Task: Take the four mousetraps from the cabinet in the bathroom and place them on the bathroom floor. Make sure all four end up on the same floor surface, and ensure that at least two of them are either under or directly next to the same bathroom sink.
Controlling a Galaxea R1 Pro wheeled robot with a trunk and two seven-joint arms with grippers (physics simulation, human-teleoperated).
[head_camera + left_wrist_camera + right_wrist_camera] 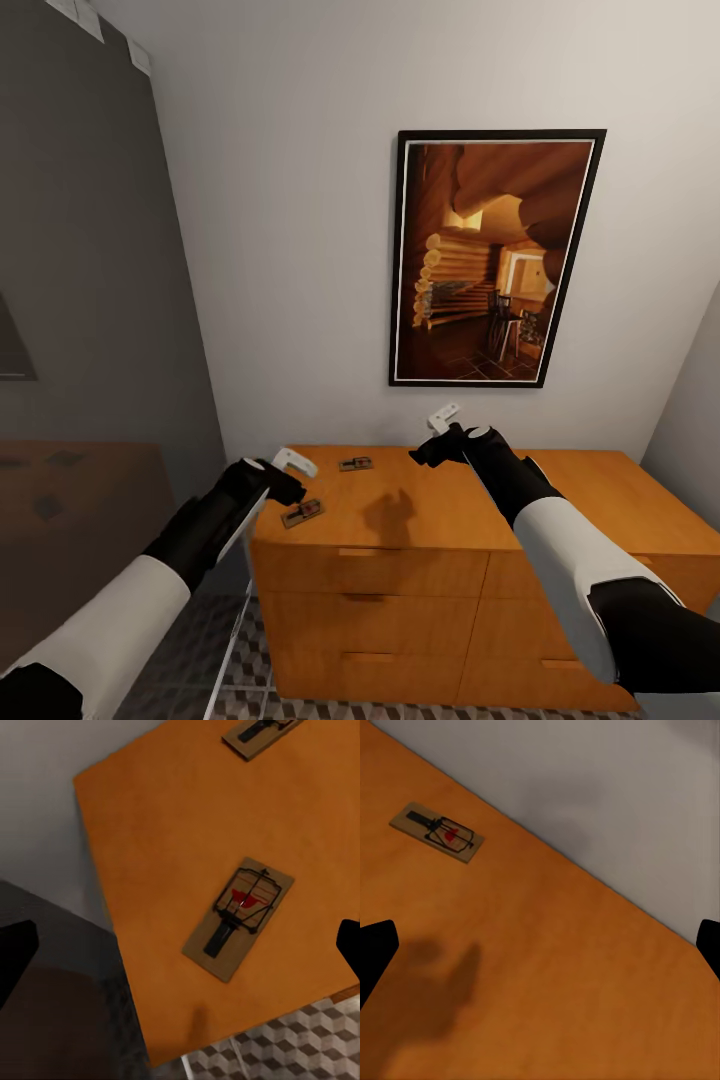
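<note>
Hovering with jaws spread, the left gripper hangs above the near mousetrap on the cabinet top; its long axis runs diagonally, right gripper farther away.

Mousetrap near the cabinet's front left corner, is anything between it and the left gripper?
Nothing visible. The left gripper hangs open above the mousetrap, which lies alone on bare cabinet top, its fingers wide either side.

a home bathroom: plain pale walls, a framed picture of a log cabin interior, a low orange-brown wooden cabinet with drawers, and cube-patterned floor tiles
</note>
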